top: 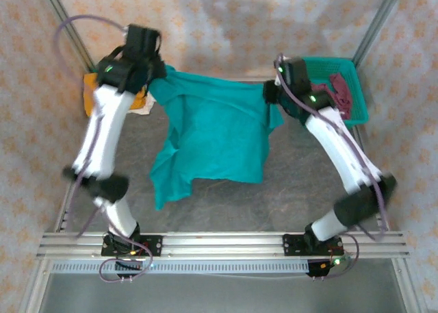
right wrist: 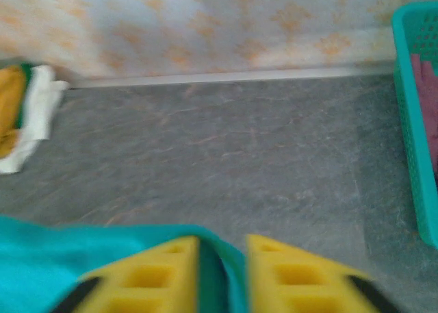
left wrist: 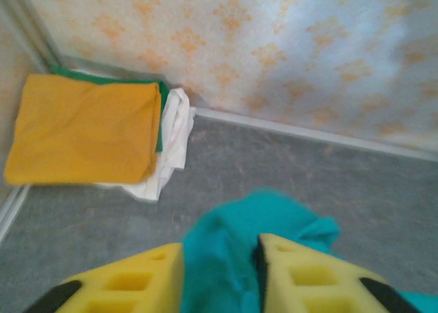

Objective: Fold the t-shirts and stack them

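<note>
Left gripper (left wrist: 220, 275): slightly parted, teal t-shirt (top: 212, 135) corner bunched between.
Right gripper (right wrist: 222, 275): same, gripping opposite corner.
Position: top edge lifted, lower part on table (top: 294, 190).
Risk: one corner slipping early, crooked lay.

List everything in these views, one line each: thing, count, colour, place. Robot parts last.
teal t-shirt: one, teal, spread mid-table, far corners raised at the two grippers
orange shirt: one, orange, folded, on top of the pile in the far left corner
white shirt: one, white, under the orange one, sticking out to its right
green cloth: one, green, just an edge showing beneath the orange one
basket: one, teal lattice, far right corner
maroon shirt: one, maroon, crumpled inside the basket
table: one, grey
left gripper: one, yellow fingers, teal cloth between them
right gripper: one, yellow fingers, teal cloth edge between them
</note>
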`<act>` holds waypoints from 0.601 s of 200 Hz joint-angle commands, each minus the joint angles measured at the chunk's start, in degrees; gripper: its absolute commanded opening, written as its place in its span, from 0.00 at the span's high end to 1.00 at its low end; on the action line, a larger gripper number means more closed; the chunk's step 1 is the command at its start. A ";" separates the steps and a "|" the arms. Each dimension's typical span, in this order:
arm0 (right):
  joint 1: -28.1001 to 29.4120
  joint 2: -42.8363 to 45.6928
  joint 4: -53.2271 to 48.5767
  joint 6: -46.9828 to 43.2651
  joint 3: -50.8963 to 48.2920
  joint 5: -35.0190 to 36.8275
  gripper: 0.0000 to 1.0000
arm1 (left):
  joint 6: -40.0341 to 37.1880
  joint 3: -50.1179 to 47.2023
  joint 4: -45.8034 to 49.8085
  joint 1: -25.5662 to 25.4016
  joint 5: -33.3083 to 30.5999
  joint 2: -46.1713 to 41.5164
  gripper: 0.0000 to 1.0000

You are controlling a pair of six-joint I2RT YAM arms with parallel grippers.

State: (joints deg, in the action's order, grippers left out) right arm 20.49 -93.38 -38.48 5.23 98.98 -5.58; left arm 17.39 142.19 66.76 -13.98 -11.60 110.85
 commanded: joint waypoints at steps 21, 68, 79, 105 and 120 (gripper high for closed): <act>-6.04 -19.90 -10.84 2.81 23.90 -4.69 0.22 | -1.04 39.02 21.16 6.73 -3.11 30.72 0.47; -3.26 4.53 7.56 7.04 -19.49 -8.44 0.25 | -1.66 -25.52 2.14 -5.31 -9.93 3.41 0.52; -1.76 9.34 10.85 8.09 -28.03 -6.86 0.26 | -0.13 -45.12 -13.44 -6.03 -1.15 -9.98 0.54; -1.13 15.11 13.56 10.15 -38.90 -4.16 0.28 | 4.26 -67.18 -33.56 -5.26 10.07 -24.68 0.52; -1.23 13.04 13.01 9.69 -39.05 -2.56 0.30 | 4.18 -67.89 -33.22 -5.51 11.28 -22.36 0.54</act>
State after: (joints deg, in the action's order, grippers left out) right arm 19.81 -78.06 -30.35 13.15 62.15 -11.81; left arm 19.16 78.32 50.35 -22.11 -6.44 86.78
